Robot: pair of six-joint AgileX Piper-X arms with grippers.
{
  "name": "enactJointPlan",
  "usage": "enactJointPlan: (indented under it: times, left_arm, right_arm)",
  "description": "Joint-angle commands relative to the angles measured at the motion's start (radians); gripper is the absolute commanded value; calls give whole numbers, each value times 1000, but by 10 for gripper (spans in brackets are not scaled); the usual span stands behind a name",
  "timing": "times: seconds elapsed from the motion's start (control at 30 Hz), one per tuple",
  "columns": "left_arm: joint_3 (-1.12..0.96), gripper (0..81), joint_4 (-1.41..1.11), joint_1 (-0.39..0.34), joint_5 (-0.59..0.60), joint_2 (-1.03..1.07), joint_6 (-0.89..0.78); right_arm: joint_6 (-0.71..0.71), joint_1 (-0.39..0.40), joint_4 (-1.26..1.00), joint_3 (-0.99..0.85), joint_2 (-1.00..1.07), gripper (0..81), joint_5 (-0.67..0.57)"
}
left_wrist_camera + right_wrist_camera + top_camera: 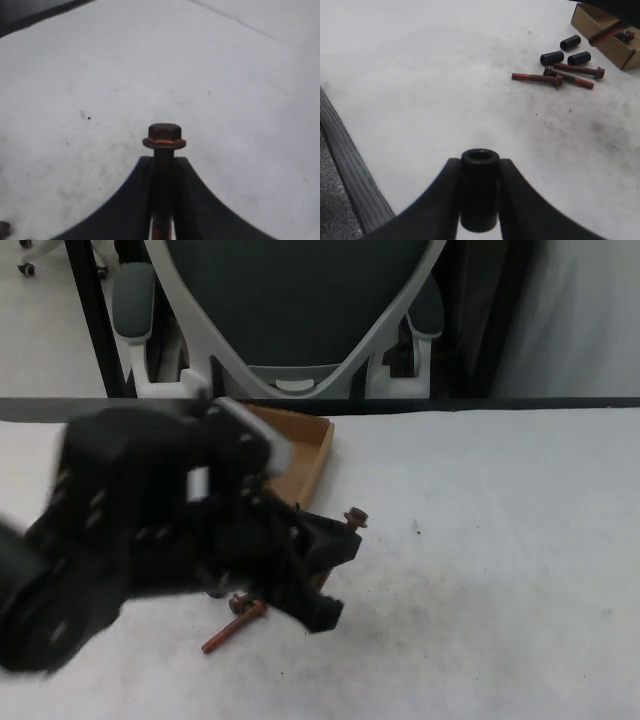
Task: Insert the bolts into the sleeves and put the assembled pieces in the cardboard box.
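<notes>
While the left gripper (163, 167) is clamped on a bolt (164, 136), head sticking out past the fingertips over the bench (225, 75), the right gripper (479, 172) is closed around a sleeve (480, 159), bore end facing out. Three loose sleeves (551, 58) and three loose bolts (536, 78) lie bunched on the bench near the box (587, 25). Box has a reddish bolt-like piece (612, 34) inside, detail unclear. Left gripper hangs beside the box.

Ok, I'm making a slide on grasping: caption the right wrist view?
Right gripper fingers clamp a black sleeve, with three bolts, three spare sleeves and the cardboard box beyond on the white bench.
</notes>
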Motion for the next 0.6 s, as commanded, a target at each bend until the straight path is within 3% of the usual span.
enactJointPlan:
  times: [0.0,0.33,0.57]
  left_arm:
    - [53,8,-110,-1,15,-48,-51]
    - [307,8,-530,-1,15,-188,-264]
    - [367,8,-744,-1,73,-196,-402]
  right_arm:
    - [-48,-63,-69,0,-11,2,-65]
    - [-100,-311,-205,0,13,2,-371]
    - [-98,-424,-375,-2,174,2,-530]
